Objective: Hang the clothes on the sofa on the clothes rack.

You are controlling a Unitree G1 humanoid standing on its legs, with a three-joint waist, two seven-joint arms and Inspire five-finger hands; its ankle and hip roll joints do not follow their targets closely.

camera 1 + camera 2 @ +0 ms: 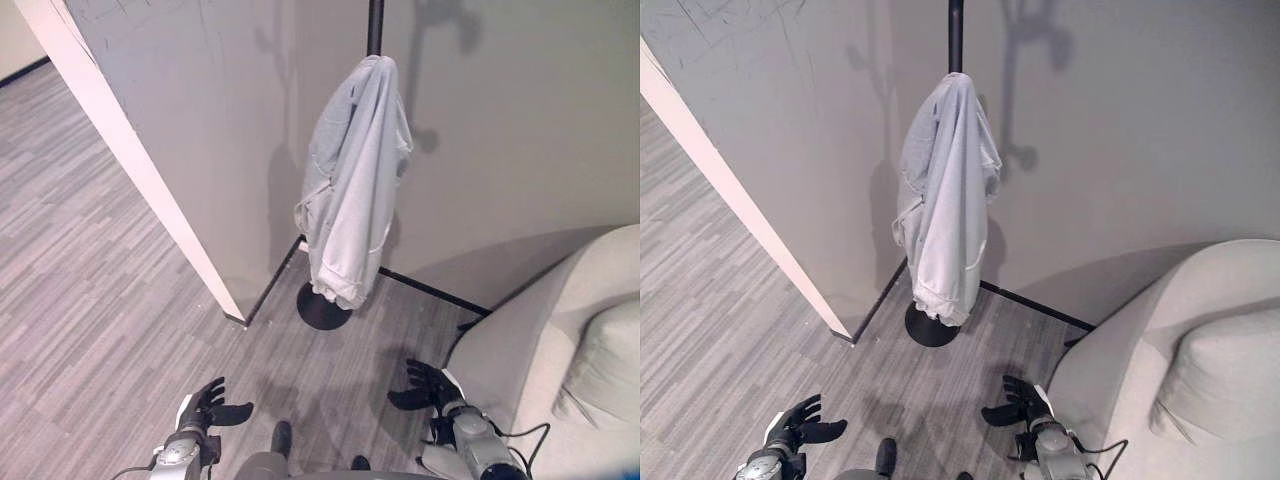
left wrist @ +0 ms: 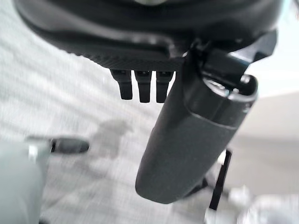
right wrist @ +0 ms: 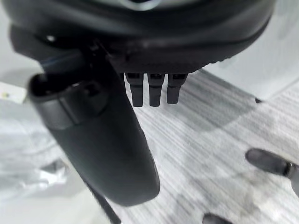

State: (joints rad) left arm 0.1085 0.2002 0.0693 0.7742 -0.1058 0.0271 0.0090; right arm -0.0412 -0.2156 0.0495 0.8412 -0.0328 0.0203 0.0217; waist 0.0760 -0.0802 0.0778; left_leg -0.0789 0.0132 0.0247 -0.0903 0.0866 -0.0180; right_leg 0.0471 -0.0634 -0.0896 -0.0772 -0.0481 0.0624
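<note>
Each hand is dark, the left hand and right hand alike, with slim black fingers in a row and a thick, rounded, matte thumb. Both wrists are silver-grey metal cylinders with white trim.

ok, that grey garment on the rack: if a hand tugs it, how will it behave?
The grey garment is likely floppy: it drapes in folds. It may slide off, since it hangs bunched at one spot on the rack pole. The round base looks small, so tipping is possible.
</note>
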